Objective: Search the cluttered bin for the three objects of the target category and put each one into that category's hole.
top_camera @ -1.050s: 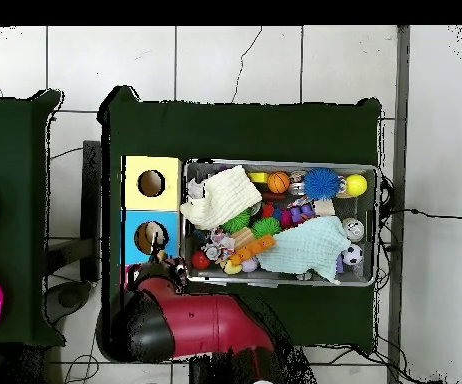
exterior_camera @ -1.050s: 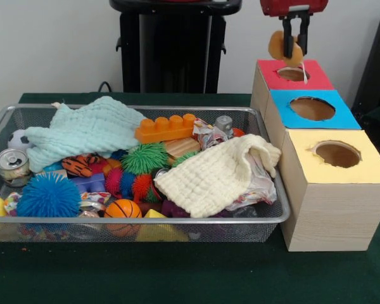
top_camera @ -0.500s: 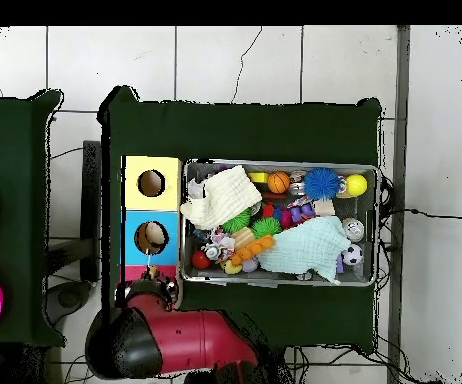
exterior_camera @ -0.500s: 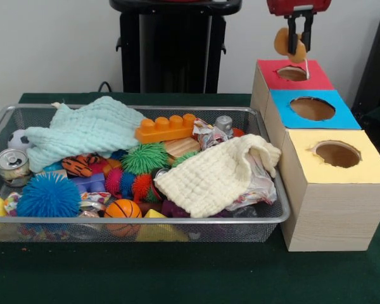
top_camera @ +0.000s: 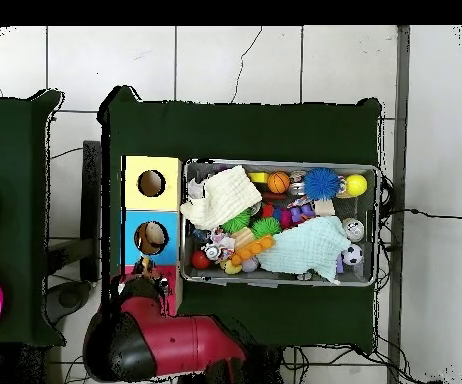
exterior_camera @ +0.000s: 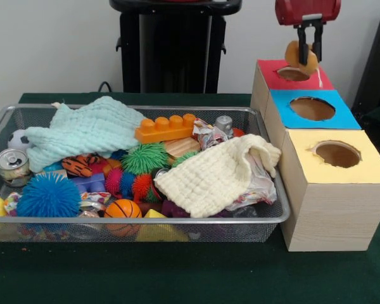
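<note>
While the gripper, clamped on a round tan wooden disc, has drifted sideways, the blue-topped box hole awaits release.

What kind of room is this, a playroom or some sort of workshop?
Most likely a robot test lab, not a playroom. A red robot arm holds a tan object in its hand above coloured sorting boxes, beside a wire bin of mixed toys, on a green-covered table over a tiled floor.

Round tan object, clamped near blue-topped box's hole
</note>
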Robot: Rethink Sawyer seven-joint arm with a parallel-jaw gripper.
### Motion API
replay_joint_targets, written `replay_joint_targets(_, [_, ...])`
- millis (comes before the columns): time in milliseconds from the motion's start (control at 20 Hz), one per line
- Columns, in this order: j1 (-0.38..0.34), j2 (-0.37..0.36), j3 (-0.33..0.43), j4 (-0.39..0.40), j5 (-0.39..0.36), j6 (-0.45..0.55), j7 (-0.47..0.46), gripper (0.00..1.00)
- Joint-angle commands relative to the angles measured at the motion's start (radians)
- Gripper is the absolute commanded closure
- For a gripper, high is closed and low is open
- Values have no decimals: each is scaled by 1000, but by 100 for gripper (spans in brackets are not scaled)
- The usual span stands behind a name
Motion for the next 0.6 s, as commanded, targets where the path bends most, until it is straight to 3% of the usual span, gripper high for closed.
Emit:
replay_joint_targets(50, [-59, 93, 101, 39, 23, -126, 322, 100])
replay_joint_targets(250, [-82, 131, 131, 55, -26, -238, 358, 100])
replay_joint_targets(600, [-90, 161, 137, 94, -56, -331, 398, 100])
